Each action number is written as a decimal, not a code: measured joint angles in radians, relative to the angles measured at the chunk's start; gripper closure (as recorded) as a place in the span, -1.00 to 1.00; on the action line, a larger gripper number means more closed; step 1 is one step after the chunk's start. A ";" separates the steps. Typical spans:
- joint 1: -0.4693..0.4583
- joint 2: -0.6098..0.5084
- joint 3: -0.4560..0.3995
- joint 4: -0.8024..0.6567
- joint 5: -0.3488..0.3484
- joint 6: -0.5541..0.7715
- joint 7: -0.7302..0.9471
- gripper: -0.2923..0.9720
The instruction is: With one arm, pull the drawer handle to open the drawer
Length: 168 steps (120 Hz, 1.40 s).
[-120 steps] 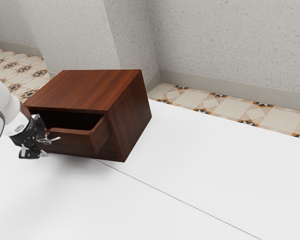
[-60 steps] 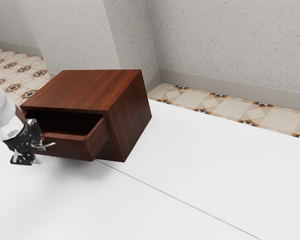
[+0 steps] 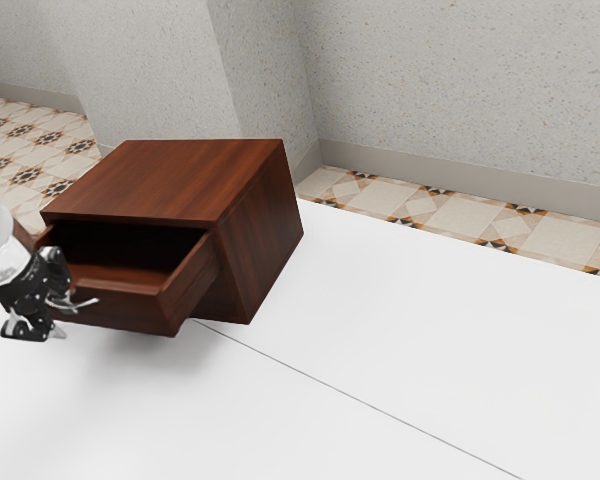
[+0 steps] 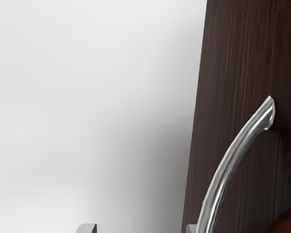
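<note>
Black claw sits at the curved silver handle on the drawer front, at the exterior view's left, placed so a pull draws the drawer straight out. Whether it clamps the handle I cannot tell. Dark reddish wood, the drawer stands partly out of the cabinet, its hollow showing, on the white table.

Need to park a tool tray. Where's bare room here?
The white table is bare from the cabinet out to the exterior view's right, and along the near edge. It is crowded at the open drawer, where the gripper is at the handle.
</note>
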 joint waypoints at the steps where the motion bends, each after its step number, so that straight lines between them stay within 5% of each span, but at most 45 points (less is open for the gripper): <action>1: 0.000 -0.001 0.000 -0.001 0.000 -0.001 0.000 0.22; 168: 0.017 -0.092 0.000 -0.059 0.001 -0.043 0.021 0.11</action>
